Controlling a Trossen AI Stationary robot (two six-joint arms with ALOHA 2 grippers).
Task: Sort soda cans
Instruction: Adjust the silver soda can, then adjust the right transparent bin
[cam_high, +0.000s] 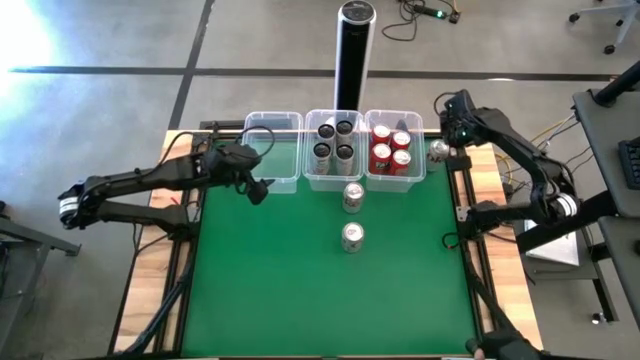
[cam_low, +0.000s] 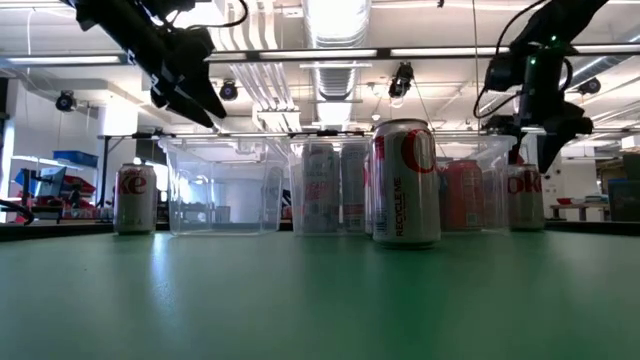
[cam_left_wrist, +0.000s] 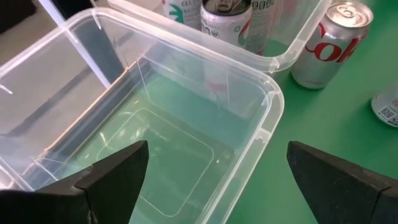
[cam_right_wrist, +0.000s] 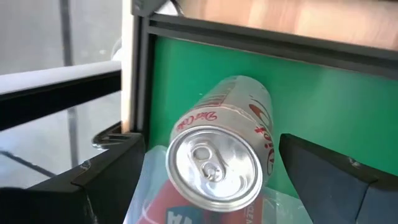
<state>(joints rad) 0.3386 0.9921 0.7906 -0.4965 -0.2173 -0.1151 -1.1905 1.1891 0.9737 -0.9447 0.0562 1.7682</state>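
1. Overall, the green tabletop (cam_high: 300, 290) carries three clear bins in a row along its far edge, with a tall black-and-silver cylinder post (cam_high: 354, 40) standing behind them.
2. Left bin (cam_high: 272, 150): holds no cans; the left claw (cam_high: 258, 190) hovers at its near corner with fingers (cam_left_wrist: 118, 171) spread wide apart, gripping nothing.
3. Middle bin (cam_high: 335, 150): contains four silver-white cans (cam_high: 334, 141), upright.
4. Right bin (cam_high: 394, 148): contains four red cans (cam_high: 391, 147), upright.
5. Right claw (cam_high: 452, 135): positioned at the far right corner of the tabletop, just beside the right bin; its fingers (cam_right_wrist: 109, 174) stand apart on either side of a silver-white can (cam_right_wrist: 224, 158) without closing on it. That can stands upright on the green surface outside the bin.
6. Two further silver-white cans stand upright in the open: one (cam_high: 353, 196) just in front of the middle bin, another (cam_high: 352, 236) nearer the tabletop's centre.
7. In the low view, another silver-white can (cam_low: 135, 199) appears beside the left bin.
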